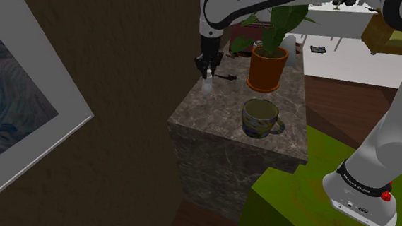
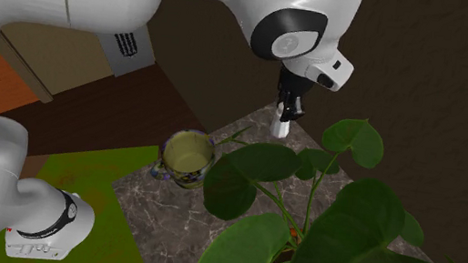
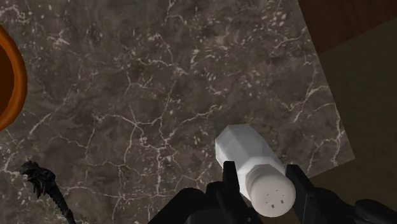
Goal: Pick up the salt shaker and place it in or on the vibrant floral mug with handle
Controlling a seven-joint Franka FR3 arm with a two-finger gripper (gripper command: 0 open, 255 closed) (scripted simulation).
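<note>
The white salt shaker (image 3: 245, 149) is clasped near its perforated cap between the two black fingers of my gripper (image 3: 261, 172), which is shut on it. In the shoulder view the gripper (image 1: 206, 73) points straight down at the left edge of the dark marble table (image 1: 222, 139), with the shaker (image 1: 207, 87) under it. I cannot tell whether its base touches the top. The floral mug (image 1: 261, 118) stands upright and empty near the table's front edge, handle to the right. The second exterior view shows the gripper (image 2: 286, 112), the shaker (image 2: 280, 128) and the mug (image 2: 185, 157).
An orange pot (image 1: 268, 68) with a leafy plant (image 2: 321, 228) stands at the table's far right, behind the mug. A small black object (image 1: 226, 77) lies between the shaker and the pot. A green surface (image 1: 296, 196) lies below the table by the stand.
</note>
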